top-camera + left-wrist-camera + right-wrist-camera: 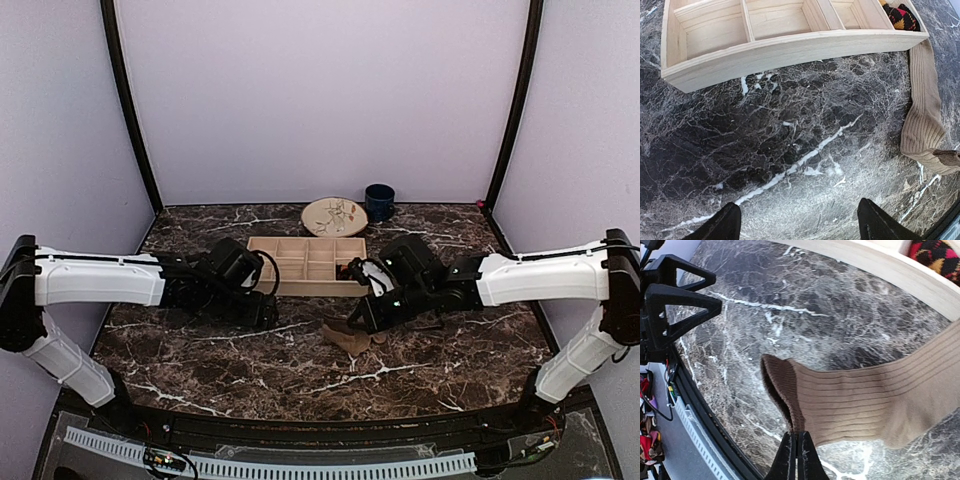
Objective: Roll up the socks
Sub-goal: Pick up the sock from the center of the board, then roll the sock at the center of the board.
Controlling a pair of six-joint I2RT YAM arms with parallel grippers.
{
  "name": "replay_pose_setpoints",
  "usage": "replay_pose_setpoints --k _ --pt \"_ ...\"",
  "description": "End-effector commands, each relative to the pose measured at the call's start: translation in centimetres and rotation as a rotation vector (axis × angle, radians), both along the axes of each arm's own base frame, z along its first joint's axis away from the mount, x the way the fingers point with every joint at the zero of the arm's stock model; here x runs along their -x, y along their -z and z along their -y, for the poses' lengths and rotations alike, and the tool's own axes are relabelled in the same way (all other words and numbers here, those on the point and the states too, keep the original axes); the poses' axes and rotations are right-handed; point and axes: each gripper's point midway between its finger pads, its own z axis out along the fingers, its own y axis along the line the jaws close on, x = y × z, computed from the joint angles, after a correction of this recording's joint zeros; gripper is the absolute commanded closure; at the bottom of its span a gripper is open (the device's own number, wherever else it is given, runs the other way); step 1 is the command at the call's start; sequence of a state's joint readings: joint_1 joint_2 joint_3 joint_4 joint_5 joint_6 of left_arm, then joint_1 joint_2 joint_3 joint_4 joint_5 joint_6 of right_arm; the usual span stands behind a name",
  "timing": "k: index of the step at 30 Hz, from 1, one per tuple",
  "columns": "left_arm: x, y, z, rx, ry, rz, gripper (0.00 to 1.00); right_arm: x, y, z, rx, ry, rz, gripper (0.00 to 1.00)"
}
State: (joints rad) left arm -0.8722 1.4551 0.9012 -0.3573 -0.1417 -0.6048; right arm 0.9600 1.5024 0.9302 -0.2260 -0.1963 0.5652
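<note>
The left arm and right arm stretch inward from the top view's 2 sides. The left gripper hangs spread wide and empty over the marble table. The right gripper is closed tight against the tan sock at its cuff edge, frame centre. The argyle sock lies in the tray, upper right.

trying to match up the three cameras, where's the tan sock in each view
top external: tan sock just below centre, on the near side of the wooden tray.
left wrist: along the right edge, running down from the tray's corner.
right wrist: centre to right edge.
shared landmark: the wooden tray's pale front wall.
</note>
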Motion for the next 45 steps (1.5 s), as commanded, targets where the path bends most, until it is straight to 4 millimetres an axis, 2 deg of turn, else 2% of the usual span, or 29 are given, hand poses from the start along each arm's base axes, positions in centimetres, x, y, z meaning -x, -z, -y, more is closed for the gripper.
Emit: replay_pose_setpoints --k 1,9,18,28,35,45 --pt "-0.7 -1.1 1.3 0.017 0.018 0.026 0.17 -0.9 0.0 1.7 0.028 0.026 0.037 1.0" --pt "-1.0 -0.9 2.9 0.023 0.051 0.017 0.17 -2.1 0.3 3.4 0.057 0.053 0.044 1.0" --pt "-1.3 -1.4 4.5 0.043 0.084 0.027 0.17 -1.3 2.5 4.4 0.091 0.064 -0.009 1.0" --pt "-1.9 -2.7 6.8 0.089 0.142 0.049 0.17 -0.8 4.5 4.7 0.12 0.067 -0.054 1.0" --pt "-1.3 -3.2 9.4 0.156 0.238 0.054 0.17 -0.7 6.1 5.1 0.157 0.077 -0.076 1.0" --pt "0.3 -3.3 13.4 0.239 0.402 0.028 0.16 -1.2 7.3 5.2 0.199 0.092 -0.079 1.0"
